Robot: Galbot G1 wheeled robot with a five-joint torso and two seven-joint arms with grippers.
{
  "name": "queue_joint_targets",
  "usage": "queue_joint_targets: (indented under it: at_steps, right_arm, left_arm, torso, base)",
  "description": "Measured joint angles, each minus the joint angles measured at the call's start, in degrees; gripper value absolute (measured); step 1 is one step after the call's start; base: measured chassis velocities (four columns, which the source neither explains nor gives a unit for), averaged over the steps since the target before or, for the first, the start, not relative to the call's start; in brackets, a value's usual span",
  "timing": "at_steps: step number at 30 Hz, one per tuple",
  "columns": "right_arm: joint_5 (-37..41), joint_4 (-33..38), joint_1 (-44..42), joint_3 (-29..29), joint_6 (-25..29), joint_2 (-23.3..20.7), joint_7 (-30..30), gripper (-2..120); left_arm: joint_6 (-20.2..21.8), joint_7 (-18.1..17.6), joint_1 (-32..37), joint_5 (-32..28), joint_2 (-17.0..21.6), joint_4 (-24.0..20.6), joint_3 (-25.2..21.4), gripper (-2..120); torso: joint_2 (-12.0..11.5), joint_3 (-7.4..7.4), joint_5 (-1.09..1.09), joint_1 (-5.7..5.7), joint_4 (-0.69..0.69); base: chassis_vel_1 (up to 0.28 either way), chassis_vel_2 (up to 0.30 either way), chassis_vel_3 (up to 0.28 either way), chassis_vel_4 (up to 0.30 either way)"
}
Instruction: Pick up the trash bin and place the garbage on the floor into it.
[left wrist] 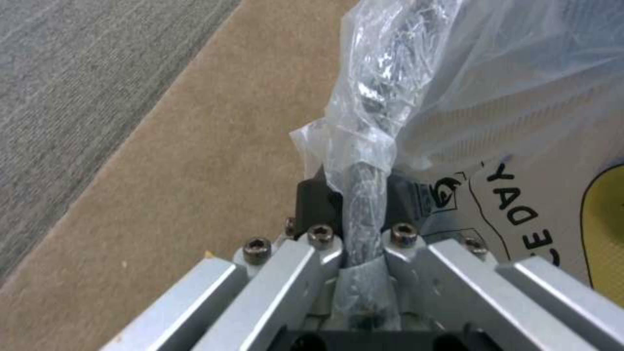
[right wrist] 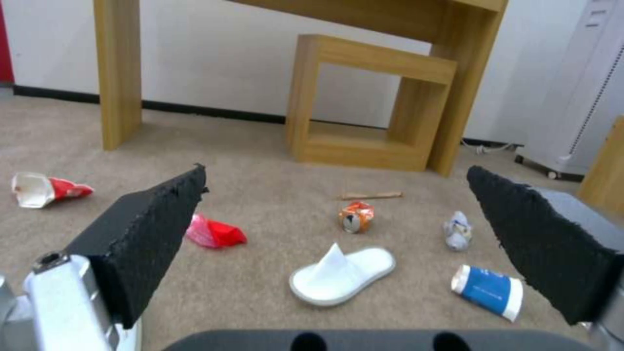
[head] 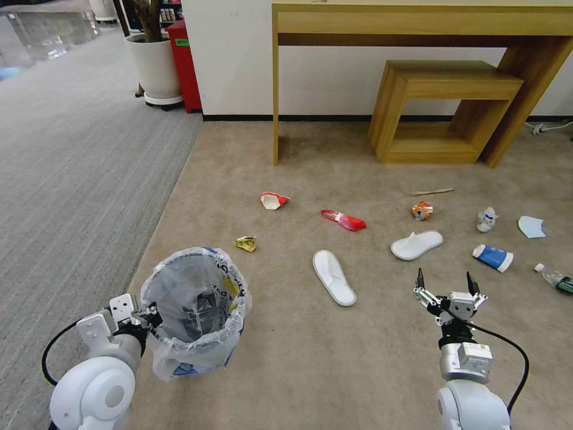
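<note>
**Two grippers, one on the bin rim**

The left gripper [head: 146, 315] was clamped on the near-left rim of the trash bin [head: 197, 310], which was close to the border of the grey carpet [head: 77, 179]. The right gripper [head: 447, 286] hung wide apart and empty over bare beige floor [head: 334, 358]. Beyond it, a white slipper [head: 416, 245], a second slipper [head: 334, 277], a crushed can [head: 421, 210] and a red wrapper [head: 344, 220] lay well apart, before the wooden desk [head: 418, 24].

Clear bin bag [head: 197, 298] with blue and yellow print, white slippers [head: 334, 278], red wrapper [head: 344, 220], orange can [head: 421, 210], beige carpet [head: 334, 370], grey striped carpet [head: 71, 179]
</note>
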Motion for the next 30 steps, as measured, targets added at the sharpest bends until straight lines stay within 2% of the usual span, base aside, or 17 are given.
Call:
queue_joint_targets:
  at_steps: [30]
  right_arm:
    - [-0.30,-0.19,-0.09,-0.02,0.11,0.10,-0.09,100]
  left_arm:
    - [-0.15,0.08,0.03,0.17,-0.10,-0.16,-0.02,0]
  torso:
    - [0.00,0.00,0.00,0.00,0.00]
  base:
    - [-0.084,0.087,0.084,-0.087]
